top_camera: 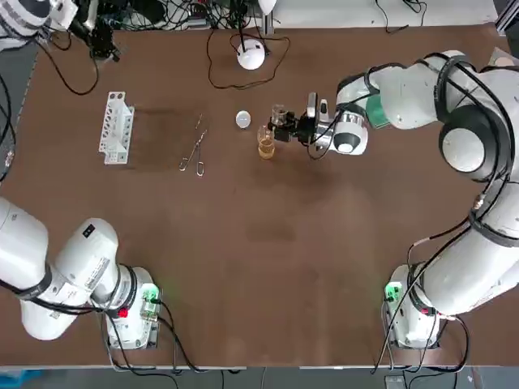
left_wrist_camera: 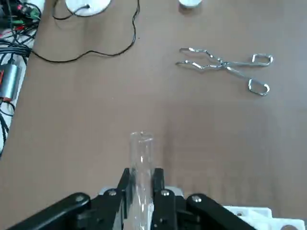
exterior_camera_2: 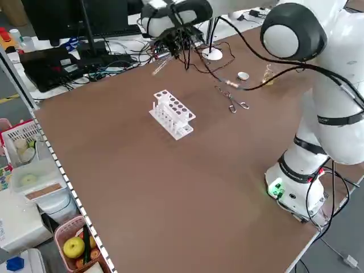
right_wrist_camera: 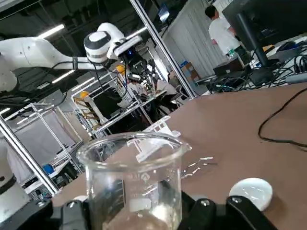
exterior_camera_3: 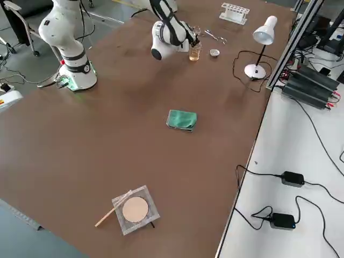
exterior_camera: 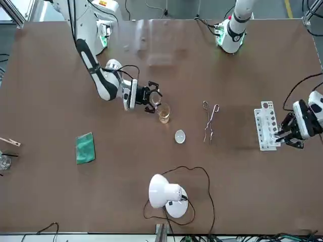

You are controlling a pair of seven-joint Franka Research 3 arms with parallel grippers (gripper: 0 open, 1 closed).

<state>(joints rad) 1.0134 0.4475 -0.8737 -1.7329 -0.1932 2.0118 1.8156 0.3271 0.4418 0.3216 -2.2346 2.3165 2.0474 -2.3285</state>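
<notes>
two fingers of my right gripper (top_camera: 285,124) clamp a small glass beaker (right_wrist_camera: 132,182) by its sides. just beside it stands a second beaker (top_camera: 266,147) holding amber liquid; a white lid (top_camera: 243,119) lies near past that, and tongs (top_camera: 193,152) lie farther out. my left gripper (left_wrist_camera: 140,191) pinches a test tube (left_wrist_camera: 140,160), raised off the table (top_camera: 284,243), with the white rack (top_camera: 116,127) near it, lower down.

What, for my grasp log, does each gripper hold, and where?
Left gripper: a test tube, by its shaft below the rim. Right gripper: a glass beaker, by its lower wall.
</notes>
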